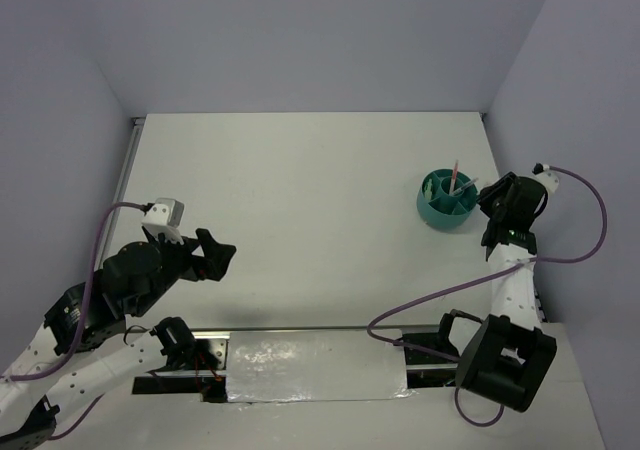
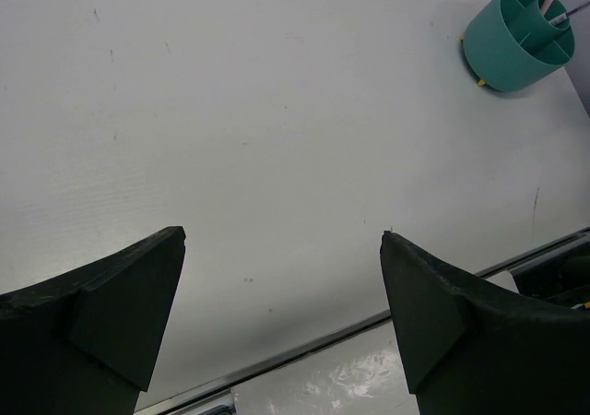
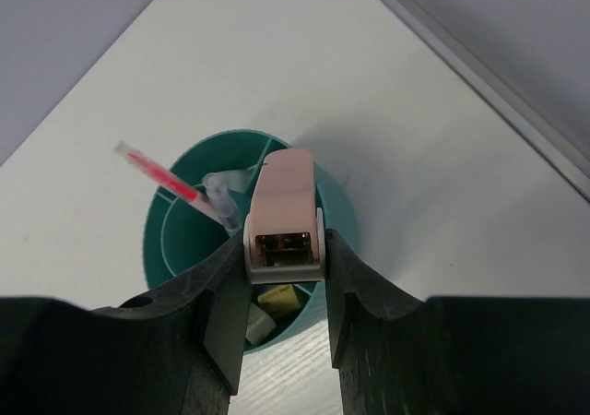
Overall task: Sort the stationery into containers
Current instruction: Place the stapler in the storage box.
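Right wrist: pink block (image 3: 284,214) pinched between fingers (image 3: 218,290) above teal organiser (image 3: 155,249).

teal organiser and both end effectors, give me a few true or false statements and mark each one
1. The right end effector grips a pink block above the teal organiser. True.
2. The left end effector is shut on a pen. False: it is open and holds nothing.
3. A pink pen stands in the organiser. True.
4. The organiser lies tipped on its side. False: it stands upright, opening upward.
5. The organiser sits beside the left arm. False: it is on the right arm's side.
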### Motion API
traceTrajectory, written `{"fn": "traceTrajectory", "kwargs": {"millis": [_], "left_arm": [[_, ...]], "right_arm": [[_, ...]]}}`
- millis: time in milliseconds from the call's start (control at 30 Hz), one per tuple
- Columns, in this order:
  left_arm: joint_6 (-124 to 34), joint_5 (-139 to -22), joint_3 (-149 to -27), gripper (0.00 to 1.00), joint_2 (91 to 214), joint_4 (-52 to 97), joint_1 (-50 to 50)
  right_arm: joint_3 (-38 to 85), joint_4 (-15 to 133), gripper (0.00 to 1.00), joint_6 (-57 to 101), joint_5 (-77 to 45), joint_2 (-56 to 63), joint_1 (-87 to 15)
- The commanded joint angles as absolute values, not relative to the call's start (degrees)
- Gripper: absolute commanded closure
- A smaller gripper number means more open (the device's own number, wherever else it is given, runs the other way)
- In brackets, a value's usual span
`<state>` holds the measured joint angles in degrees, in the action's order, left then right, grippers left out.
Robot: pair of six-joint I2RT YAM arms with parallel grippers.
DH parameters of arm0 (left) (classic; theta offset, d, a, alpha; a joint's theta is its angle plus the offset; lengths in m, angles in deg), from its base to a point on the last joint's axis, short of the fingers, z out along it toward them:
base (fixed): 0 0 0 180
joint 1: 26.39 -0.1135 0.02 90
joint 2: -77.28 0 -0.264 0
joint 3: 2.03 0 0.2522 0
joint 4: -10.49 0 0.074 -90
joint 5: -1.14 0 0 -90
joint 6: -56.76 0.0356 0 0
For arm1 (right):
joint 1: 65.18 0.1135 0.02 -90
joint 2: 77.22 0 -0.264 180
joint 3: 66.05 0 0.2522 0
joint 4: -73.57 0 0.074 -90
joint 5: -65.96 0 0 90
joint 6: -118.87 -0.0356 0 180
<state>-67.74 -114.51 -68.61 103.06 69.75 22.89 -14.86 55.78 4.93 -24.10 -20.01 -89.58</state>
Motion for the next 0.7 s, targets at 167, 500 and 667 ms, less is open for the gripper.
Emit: {"fn": "traceTrajectory", "kwargs": {"millis": [167,500,667], "left_arm": [[-66.47,-114.0,-68.09,0.01,102.41,67.05,23.18],[-66.2,-113.56,-68.09,0.01,102.68,66.88,23.18],[-66.2,-113.56,-68.0,0.01,102.24,66.88,23.35]], "right_arm": [[-13.88,61.83,0.96,6.46,-17.54,-14.38,-89.96],[-13.1,62.27,0.93,6.46,-14.11,-11.74,-89.96],[-13.36,62.1,0.88,6.2,-15.51,-11.48,-89.96]]}}
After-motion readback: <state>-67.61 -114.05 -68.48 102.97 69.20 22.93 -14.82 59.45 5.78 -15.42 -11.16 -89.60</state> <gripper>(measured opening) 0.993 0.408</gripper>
